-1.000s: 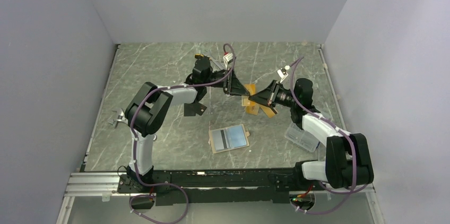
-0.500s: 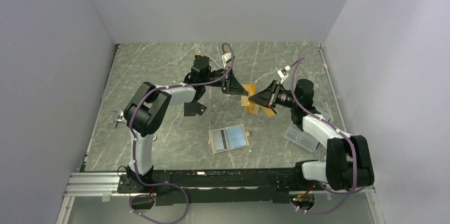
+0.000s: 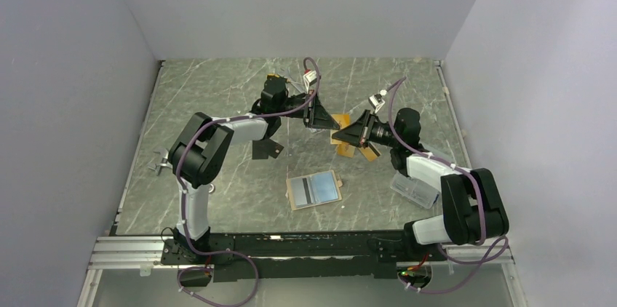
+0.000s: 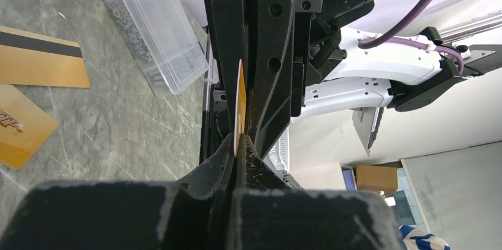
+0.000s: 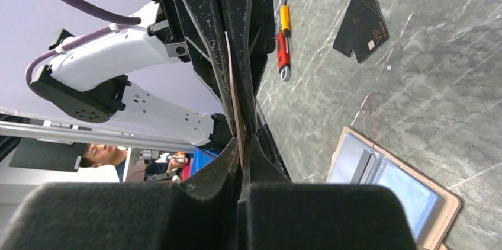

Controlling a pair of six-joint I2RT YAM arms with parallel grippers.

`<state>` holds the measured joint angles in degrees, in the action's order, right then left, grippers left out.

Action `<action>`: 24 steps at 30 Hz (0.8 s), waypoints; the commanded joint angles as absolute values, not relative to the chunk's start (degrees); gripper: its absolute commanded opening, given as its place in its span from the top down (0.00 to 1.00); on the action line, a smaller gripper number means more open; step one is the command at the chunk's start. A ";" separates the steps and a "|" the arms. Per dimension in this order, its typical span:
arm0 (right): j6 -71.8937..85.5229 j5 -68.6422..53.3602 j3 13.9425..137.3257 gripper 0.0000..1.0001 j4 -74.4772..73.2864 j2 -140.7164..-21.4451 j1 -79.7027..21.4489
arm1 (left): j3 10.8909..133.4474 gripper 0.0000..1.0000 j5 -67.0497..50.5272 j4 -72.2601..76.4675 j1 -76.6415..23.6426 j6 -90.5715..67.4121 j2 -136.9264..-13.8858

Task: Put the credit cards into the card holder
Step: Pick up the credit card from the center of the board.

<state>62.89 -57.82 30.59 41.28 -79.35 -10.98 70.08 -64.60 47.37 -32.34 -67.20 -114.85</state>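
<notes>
An orange credit card hangs edge-on in the air between both grippers. My left gripper is shut on one end of it. My right gripper is shut on the other end, where the card shows as a thin brown edge. In the top view the two grippers meet tip to tip over the back middle of the table. The tan card holder lies open on the table nearer the arms, blue panels up. Black cards lie to its left, and more orange cards lie below the grippers.
A clear plastic box sits by the right arm. A red and yellow tool lies near the back of the table. Grey walls close in the table on three sides.
The left gripper has closed on the orange card. The right gripper opened briefly and shut on it again, and the right arm has swung slightly left and back.
</notes>
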 commanded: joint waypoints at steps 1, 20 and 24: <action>59.84 -57.25 31.57 1.00 40.15 -76.29 -11.04 | 70.98 0.94 -64.85 49.02 -32.55 -66.74 -111.28; 52.59 -57.19 31.22 1.00 26.79 -68.70 -10.51 | 70.18 0.71 -64.72 49.31 -31.19 -65.96 -109.29; 54.06 -57.37 32.23 1.00 28.87 -69.71 -10.74 | 70.10 0.75 -64.93 49.45 -31.29 -65.89 -109.44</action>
<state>52.51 -56.21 30.02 24.16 -68.82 -10.63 70.08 -64.62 46.06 -30.98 -66.50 -112.31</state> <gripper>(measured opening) 0.009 0.261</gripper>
